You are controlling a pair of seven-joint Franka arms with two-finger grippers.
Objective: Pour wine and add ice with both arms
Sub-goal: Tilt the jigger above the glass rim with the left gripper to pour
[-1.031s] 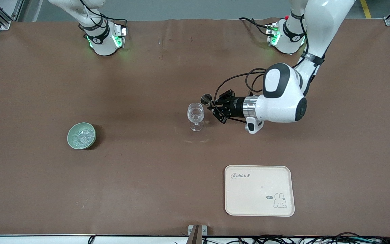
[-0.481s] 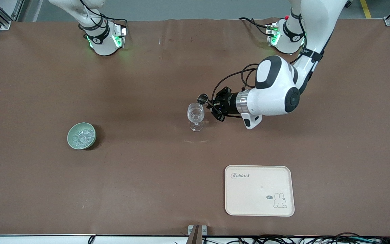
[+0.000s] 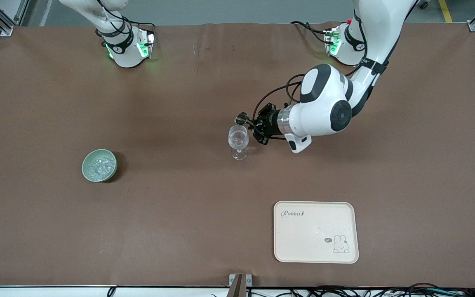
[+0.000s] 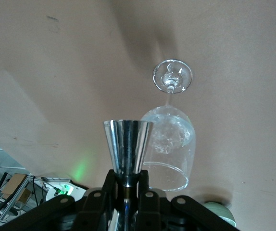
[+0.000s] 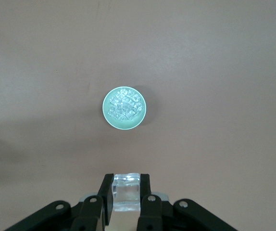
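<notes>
The left gripper (image 3: 253, 125), clamped on a steel jigger (image 4: 127, 149), is tipped beside the wine glass (image 3: 238, 139); it may knock it over. The right gripper (image 5: 126, 192), high above the ice (image 5: 124, 106) bowl (image 3: 99, 165), pinches one cube (image 5: 126, 194), which may slip.

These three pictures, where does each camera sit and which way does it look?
Front view: high across the table, facing both arms' bases; shows the stemmed glass, ice bowl, tray and left claw.
Left wrist view: on the left arm, looking past its claw, shut on a metal cup, at the glass.
Right wrist view: on the right arm, high above the bowl; its claw grips an ice cube.
Shared: front and left wrist show the glass.
</notes>
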